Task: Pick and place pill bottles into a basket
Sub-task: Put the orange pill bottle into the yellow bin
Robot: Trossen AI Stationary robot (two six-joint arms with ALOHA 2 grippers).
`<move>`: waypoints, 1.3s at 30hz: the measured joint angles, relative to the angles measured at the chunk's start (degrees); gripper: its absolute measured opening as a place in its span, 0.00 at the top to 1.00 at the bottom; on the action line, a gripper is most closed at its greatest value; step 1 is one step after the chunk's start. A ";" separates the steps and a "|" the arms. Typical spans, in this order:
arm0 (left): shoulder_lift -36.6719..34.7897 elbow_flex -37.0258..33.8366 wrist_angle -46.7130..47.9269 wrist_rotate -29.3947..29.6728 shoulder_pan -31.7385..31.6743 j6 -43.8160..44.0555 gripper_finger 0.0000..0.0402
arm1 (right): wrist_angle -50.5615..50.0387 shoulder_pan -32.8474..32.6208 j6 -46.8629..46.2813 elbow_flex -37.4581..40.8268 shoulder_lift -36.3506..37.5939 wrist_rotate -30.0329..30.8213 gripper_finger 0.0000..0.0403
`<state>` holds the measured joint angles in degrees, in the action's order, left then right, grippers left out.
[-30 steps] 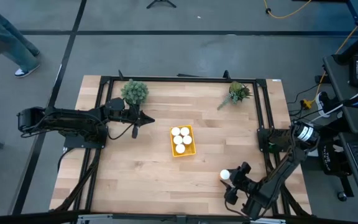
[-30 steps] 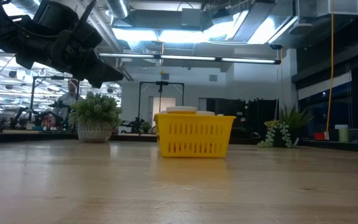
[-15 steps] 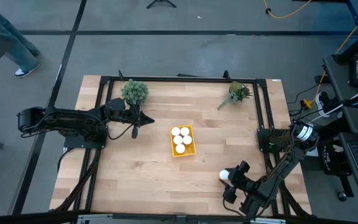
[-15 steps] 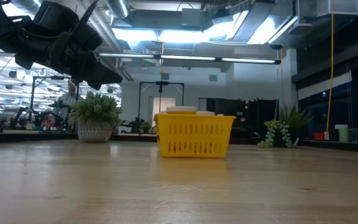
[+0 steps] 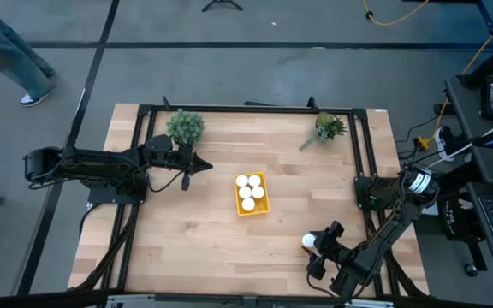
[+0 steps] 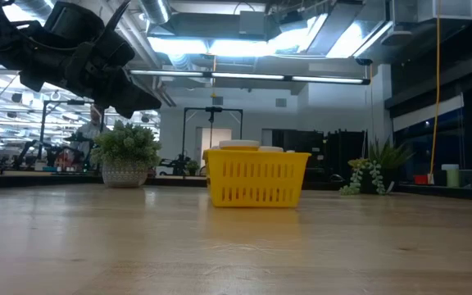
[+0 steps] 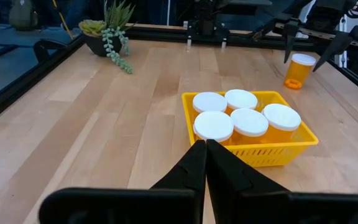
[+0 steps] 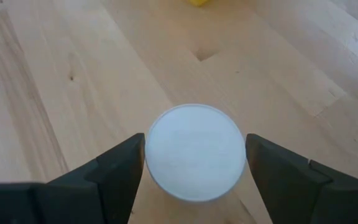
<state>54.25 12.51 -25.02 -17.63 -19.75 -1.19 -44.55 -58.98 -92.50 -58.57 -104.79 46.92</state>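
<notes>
My left end effector hangs above the table just beside a round green plant, its 2 fingers pressed together and empty. Near the table's middle, the yellow basket holds 5 pill bottles, white caps up. A trailing plant stands at the far right corner. At the near right edge, my right end effector straddles the sixth pill bottle, which stands upright on the table; the fingers are spread to either side of its cap, touching it.
</notes>
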 joint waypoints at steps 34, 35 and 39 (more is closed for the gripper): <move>0.01 0.00 0.00 0.00 0.00 0.00 0.99 | -3.31 0.07 2.32 -3.45 1.61 2.88 0.46; 0.01 0.00 0.00 0.01 0.00 0.00 0.98 | -3.96 0.20 2.32 -3.82 1.98 2.98 0.46; 0.00 0.00 0.01 0.01 -0.02 0.00 0.98 | -5.27 1.03 3.85 -4.97 3.97 2.97 0.45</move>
<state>54.24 12.51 -25.01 -17.61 -19.77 -1.19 -49.82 -57.95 -88.65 -63.54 -100.82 49.89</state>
